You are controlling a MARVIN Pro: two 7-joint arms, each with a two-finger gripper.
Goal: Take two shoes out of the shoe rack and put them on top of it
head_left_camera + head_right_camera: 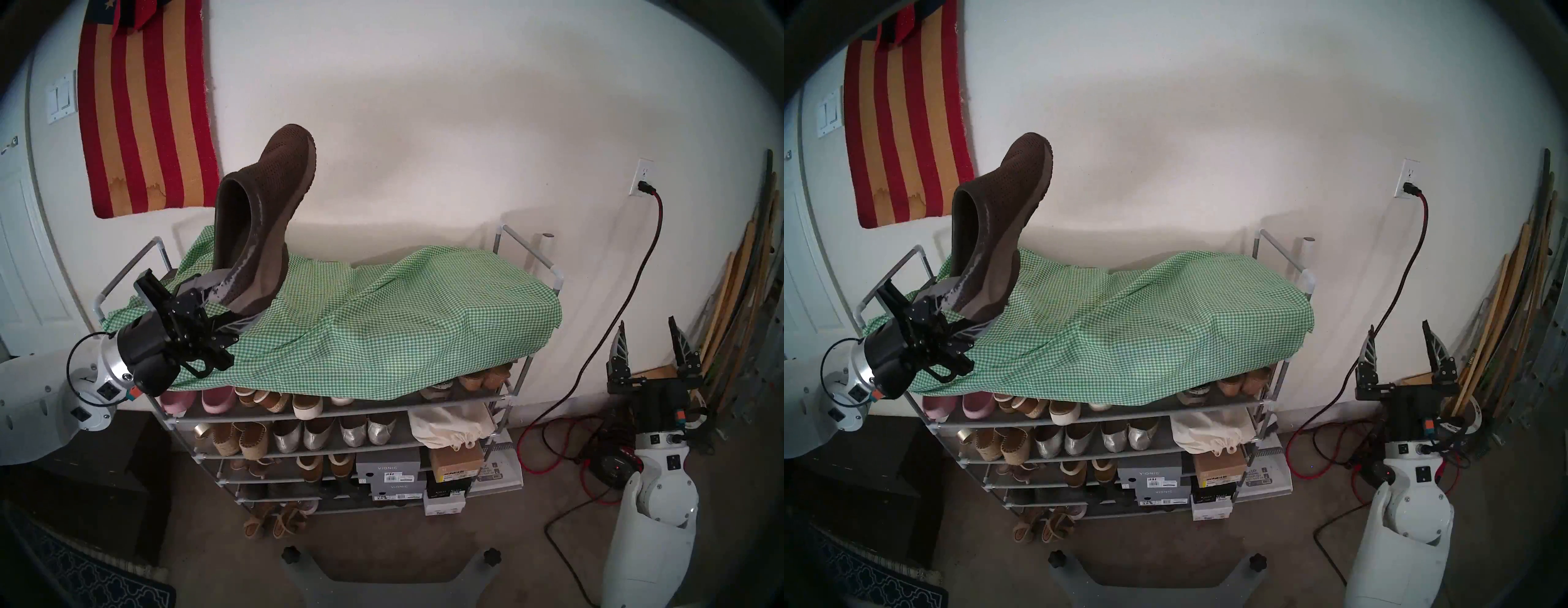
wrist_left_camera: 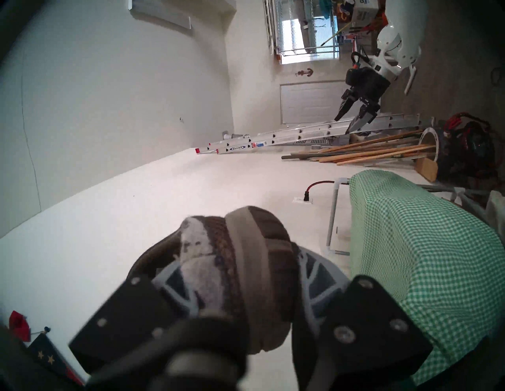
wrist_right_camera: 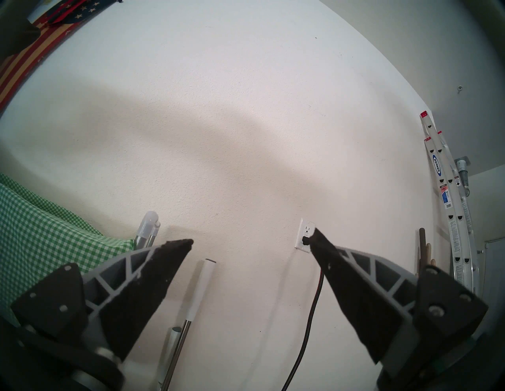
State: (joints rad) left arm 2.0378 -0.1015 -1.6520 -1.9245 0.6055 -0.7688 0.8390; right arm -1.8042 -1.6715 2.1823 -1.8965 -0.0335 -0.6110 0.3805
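Brown shoe: light, soft upper, stiff sole (judged); left gripper clamps its heel, toe rising beyond the fingers. Right gripper: spread wide, empty.

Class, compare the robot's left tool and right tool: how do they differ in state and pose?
The left tool is shut on the brown shoe at its heel, over the gingham cloth; the right tool is open and empty. The left points sideways across the shoe rack; the right points up, beside it. Both have ribbed grey fingers.
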